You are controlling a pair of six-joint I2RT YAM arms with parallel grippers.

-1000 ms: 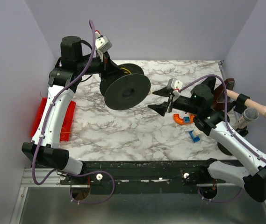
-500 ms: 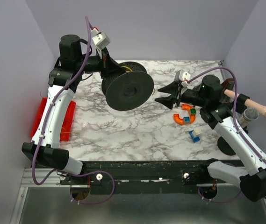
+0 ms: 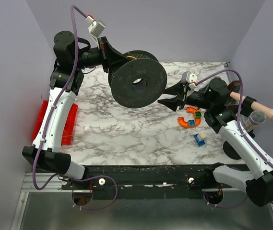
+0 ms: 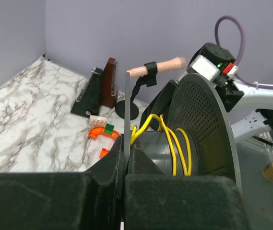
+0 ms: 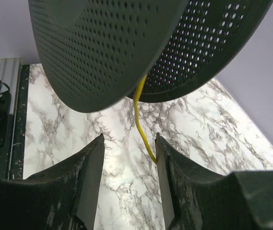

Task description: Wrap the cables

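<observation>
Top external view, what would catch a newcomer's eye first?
A big black perforated plastic spool is held in the air above the marble table by the left gripper, which is clamped on one flange. A thin yellow wire is wound on its hub. A loose end of the wire dangles between the open fingers of the right gripper.

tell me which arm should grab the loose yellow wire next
Right. The right gripper is open near the spool, the dangling wire by its fingers; the left gripper is busy clamping the spool's rim.
</observation>
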